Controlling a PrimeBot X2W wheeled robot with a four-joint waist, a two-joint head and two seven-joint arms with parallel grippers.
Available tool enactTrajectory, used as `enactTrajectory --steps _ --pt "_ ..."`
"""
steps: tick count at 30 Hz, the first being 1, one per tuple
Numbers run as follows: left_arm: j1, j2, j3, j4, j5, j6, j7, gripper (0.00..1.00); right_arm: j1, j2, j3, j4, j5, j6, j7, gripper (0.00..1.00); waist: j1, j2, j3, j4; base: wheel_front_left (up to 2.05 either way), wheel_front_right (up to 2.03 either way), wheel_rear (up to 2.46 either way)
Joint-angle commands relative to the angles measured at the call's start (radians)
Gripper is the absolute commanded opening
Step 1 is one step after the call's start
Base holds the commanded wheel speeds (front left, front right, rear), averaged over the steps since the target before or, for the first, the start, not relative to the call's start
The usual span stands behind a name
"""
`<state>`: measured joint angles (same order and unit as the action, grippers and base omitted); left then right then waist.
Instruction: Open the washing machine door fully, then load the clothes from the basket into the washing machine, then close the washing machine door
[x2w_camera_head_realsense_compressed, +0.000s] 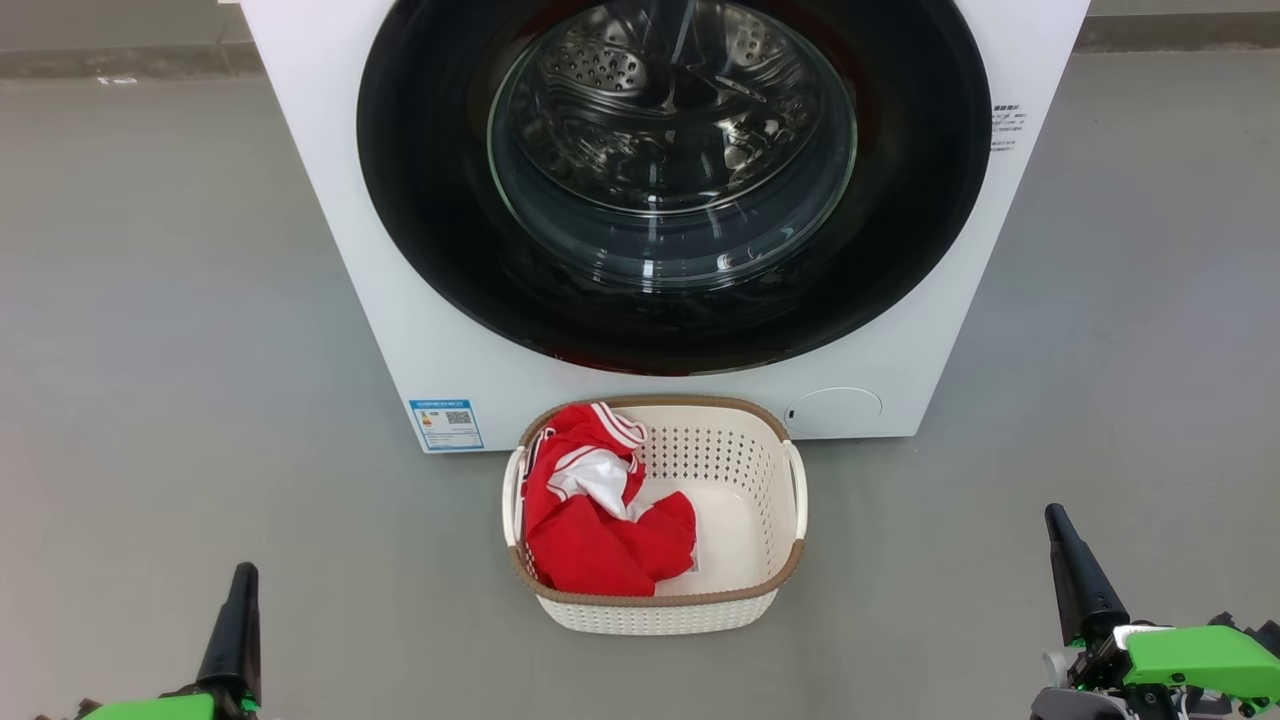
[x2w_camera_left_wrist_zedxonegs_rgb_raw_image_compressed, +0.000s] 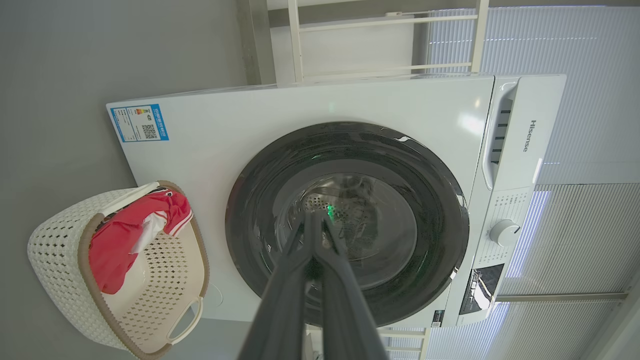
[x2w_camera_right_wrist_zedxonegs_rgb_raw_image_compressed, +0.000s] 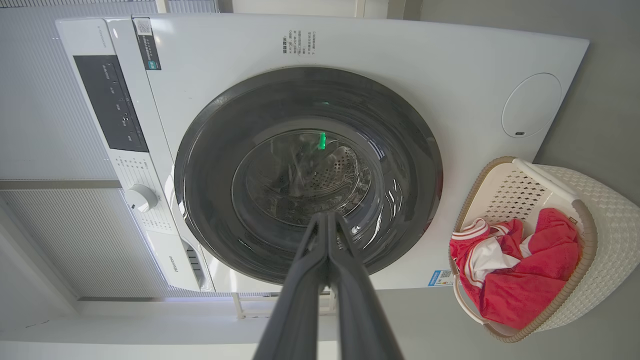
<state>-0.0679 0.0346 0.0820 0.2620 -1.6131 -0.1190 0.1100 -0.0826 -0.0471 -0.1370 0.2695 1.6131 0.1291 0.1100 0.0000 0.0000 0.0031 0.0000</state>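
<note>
Ahead, basket (x2w_camera_head_realsense_compressed: 700, 615) with clothes (x2w_camera_head_realsense_compressed: 600, 550), well apart from left fingers (x2w_camera_head_realsense_compressed: 235, 630), right fingers (x2w_camera_head_realsense_compressed: 1078, 580); both closed, empty.

The head view's top edge crops the washing machine (x2w_camera_head_realsense_compressed: 450, 350); its blue label (x2w_camera_head_realsense_compressed: 446, 424) is unreadably small.

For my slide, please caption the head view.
Washing machine door closed, clothes in basket, left gripper and right gripper shut.

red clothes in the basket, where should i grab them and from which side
Pinch the clothes at the raised fold by the white patch, coming down from above: the walls of the basket block every side, and the heap sits in its left half.
</note>
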Motion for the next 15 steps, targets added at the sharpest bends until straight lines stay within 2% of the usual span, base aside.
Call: enactTrajectory --steps 1,15 --pt "-0.04 0.016 0.032 -0.017 0.004 -0.012 0.003 0.0 -0.025 -0.003 0.023 -0.025 -0.004 0.002 0.003 0.0 0.0 0.0 0.0 0.0 0.0 0.0 0.0" --pt "-0.04 0.016 0.032 -0.017 0.004 -0.012 0.003 0.0 -0.025 -0.003 0.023 -0.025 -0.004 0.002 0.003 0.0 0.0 0.0 0.0 0.0 0.0 0.0 0.0"
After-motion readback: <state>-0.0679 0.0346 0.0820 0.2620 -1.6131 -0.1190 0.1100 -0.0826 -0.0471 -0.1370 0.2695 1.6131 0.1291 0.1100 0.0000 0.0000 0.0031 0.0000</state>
